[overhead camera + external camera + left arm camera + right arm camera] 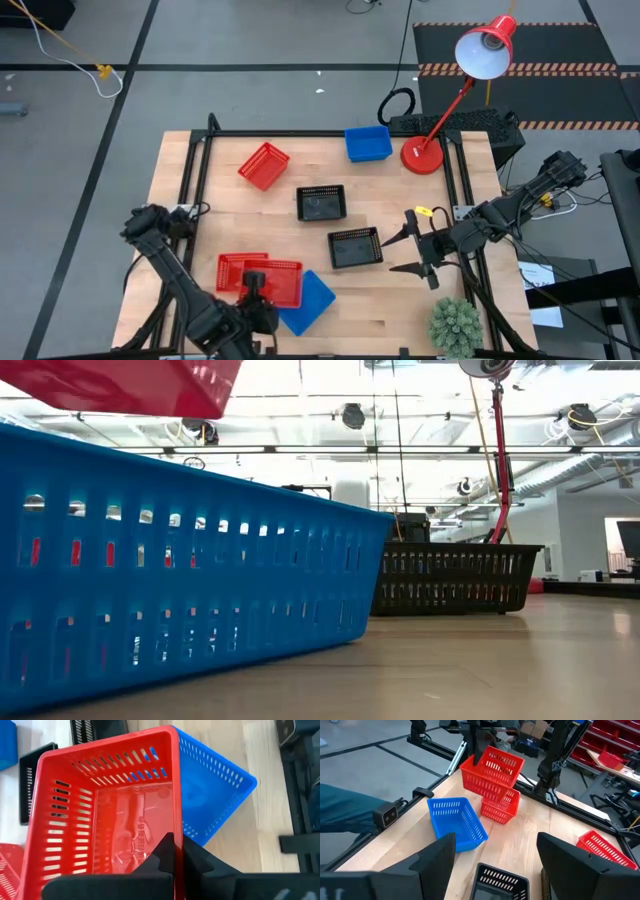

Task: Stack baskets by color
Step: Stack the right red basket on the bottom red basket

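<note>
Fingers of the left gripper (172, 851) are pinching a red basket (492, 772) by its wall, holding it above another red basket (501, 805) on the worktop (400, 290). No stack is finished; remaining baskets are lying scattered. Right gripper (412, 245) is waiting, fingers spread, beside a black basket (355, 247).

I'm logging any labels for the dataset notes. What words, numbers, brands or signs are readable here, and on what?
None can be read.
Held red basket: raised moulded markings on its floor, too blurred to read in the left wrist view.
Yellow tag near the right arm: too small to read.
Blue baskets, black baskets and lamp: no text visible.
</note>
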You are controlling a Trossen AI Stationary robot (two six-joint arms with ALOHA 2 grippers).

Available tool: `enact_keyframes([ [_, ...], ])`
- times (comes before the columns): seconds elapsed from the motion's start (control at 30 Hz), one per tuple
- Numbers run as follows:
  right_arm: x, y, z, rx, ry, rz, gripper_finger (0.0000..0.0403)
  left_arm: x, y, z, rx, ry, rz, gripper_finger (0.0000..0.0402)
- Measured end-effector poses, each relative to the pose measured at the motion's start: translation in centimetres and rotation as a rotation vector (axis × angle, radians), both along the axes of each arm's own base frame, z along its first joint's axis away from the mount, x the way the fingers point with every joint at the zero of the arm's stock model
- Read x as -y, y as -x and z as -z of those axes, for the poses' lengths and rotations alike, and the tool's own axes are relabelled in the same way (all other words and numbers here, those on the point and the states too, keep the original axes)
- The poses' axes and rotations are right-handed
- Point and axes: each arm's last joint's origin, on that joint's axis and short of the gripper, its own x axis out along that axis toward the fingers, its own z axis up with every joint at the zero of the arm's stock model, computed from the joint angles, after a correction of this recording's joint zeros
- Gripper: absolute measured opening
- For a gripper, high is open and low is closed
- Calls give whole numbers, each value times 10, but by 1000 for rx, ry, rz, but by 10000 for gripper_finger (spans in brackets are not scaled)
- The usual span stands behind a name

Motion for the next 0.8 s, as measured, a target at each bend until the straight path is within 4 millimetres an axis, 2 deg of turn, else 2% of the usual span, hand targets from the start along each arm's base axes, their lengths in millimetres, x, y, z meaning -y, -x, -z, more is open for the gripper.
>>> enact_keyframes([
  [0.2,0,0,0,0,-1,0,274,3,9,-2,-19,-22,22,9],
  [0.4,0,0,0,0,-1,0,274,-2,26,-18,46,-36,45,16],
  [0.63,0,0,0,0,-1,0,274,-31,61,-30,124,52,25,10],
  [0.8,0,0,0,0,0,-1,274,-50,81,-22,186,120,64,12],
])
